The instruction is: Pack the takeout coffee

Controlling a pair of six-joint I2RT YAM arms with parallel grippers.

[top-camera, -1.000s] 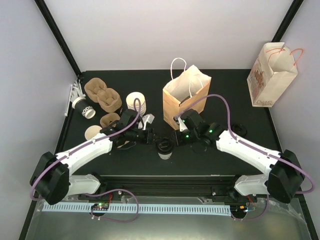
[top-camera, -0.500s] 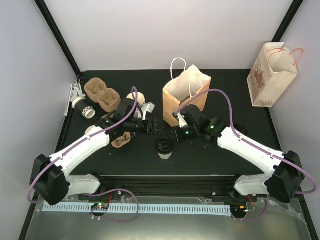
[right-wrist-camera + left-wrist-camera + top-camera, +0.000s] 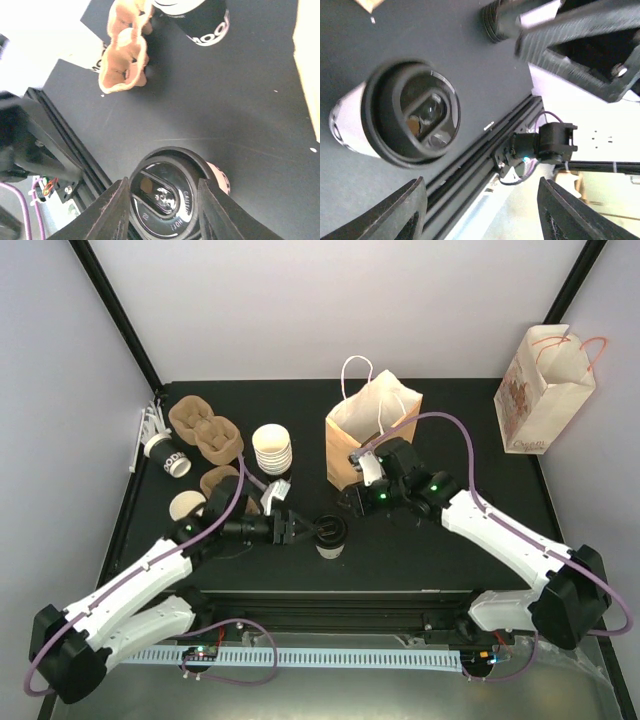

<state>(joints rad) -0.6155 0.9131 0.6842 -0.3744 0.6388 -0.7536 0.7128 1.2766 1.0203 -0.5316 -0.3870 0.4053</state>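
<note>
One small white paper cup with round black plastic lid (image 3: 330,534) stands upright on the black table (image 3: 430,555), in front of the open brown paper bag (image 3: 365,440) and outside it. What the bag holds cannot be made out. The left gripper (image 3: 300,530) sits just beside the cup, jaws wide, empty. The right gripper (image 3: 352,505) hangs near it, jaws partly parted, empty.

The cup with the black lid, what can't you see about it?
- What is inside the cup: top view, its lid covers it.
- Its base: right wrist view, the lid above hides it.
- Lid lettering: left wrist view, blurred.
</note>
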